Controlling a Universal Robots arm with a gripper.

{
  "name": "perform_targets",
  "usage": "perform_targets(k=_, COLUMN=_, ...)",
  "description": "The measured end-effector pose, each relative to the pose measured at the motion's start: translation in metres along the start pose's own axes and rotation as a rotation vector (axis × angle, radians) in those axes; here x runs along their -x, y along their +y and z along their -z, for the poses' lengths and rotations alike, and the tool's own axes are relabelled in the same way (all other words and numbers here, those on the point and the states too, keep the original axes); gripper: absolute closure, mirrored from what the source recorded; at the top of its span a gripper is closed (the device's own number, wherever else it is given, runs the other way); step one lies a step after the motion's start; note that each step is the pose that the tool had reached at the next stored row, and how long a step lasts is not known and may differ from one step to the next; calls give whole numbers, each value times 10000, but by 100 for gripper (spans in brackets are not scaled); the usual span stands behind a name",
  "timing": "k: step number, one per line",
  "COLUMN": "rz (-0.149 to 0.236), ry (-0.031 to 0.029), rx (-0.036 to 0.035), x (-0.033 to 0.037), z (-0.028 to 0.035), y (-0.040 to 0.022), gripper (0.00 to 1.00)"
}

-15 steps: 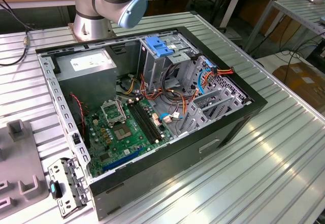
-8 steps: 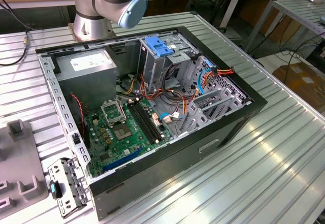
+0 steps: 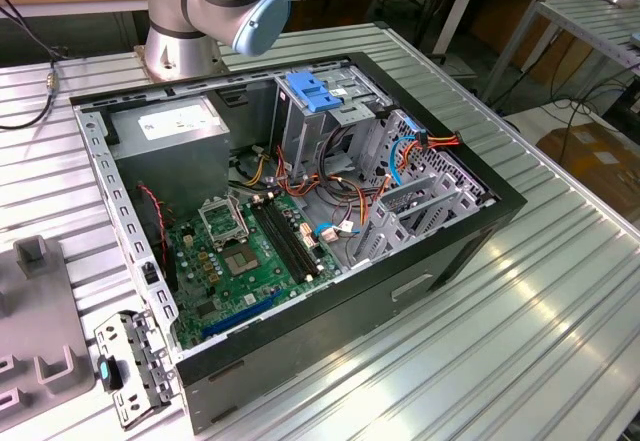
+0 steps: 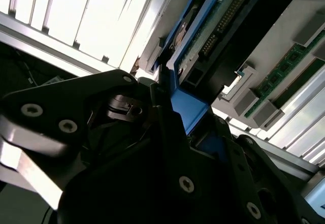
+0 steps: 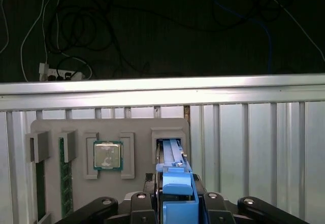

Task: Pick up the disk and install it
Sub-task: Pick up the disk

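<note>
First wrist view: jaws clamp disk (image 5: 175, 179), upright in grey tray (image 5: 140, 126) slot.

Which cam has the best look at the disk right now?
Second wrist view: the disk appears close up, with its blue side rail, circuit board and connector pins. First wrist view has the disk edge-on, standing in a slot of the grey tray. Exterior view gives the open computer case.

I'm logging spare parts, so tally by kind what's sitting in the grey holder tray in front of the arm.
In the grey holder tray, first wrist view:
processor chip: 1
memory sticks: 2
disk: 1
Total: 4
</note>
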State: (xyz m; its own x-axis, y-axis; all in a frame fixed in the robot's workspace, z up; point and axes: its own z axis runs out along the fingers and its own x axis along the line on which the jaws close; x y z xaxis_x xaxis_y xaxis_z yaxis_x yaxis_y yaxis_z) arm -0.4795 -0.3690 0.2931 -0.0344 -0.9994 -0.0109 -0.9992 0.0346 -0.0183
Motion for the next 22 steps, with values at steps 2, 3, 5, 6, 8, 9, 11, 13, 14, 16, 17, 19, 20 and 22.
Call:
perform_targets(k=2, rz=3, ry=-1, rx=0, x=0, z=0, y=0, gripper=63)
perform_targets(k=3, rz=4, ry=-1, rx=0, x=0, z=0, y=0, gripper=63)
perform_targets(k=5, rz=7, ry=-1, rx=0, x=0, z=0, y=0, gripper=63)
perform_targets(k=6, rz=9, ry=-1, rx=-1, x=0, z=0, y=0, gripper=63)
perform_targets(k=8, rz=15, ry=-1, rx=-1, x=0, z=0, y=0, gripper=63)
perform_targets(k=9, rz=18, ry=-1, rx=-1, x=0, z=0, y=0, gripper=63)
perform_targets(k=11, rz=21, ry=-1, rx=-1, x=0, z=0, y=0, gripper=63)
perform_targets(k=13, rz=23, ry=-1, rx=0, x=0, z=0, y=0, gripper=63)
perform_targets(k=14, rz=25, ry=-1, rx=-1, x=0, z=0, y=0, gripper=63)
perform_targets(k=16, rz=27, ry=-1, rx=0, x=0, z=0, y=0, gripper=63)
perform_targets(k=17, rz=29, ry=-1, rx=0, x=0, z=0, y=0, gripper=63)
perform_targets(k=19, rz=29, ry=-1, rx=-1, x=0, z=0, y=0, gripper=63)
perform_targets(k=20, rz=29, ry=-1, rx=-1, x=0, z=-1, y=0, gripper=63)
perform_targets(k=22, rz=29, ry=-2, rx=-1, x=0, z=-1, y=0, gripper=63)
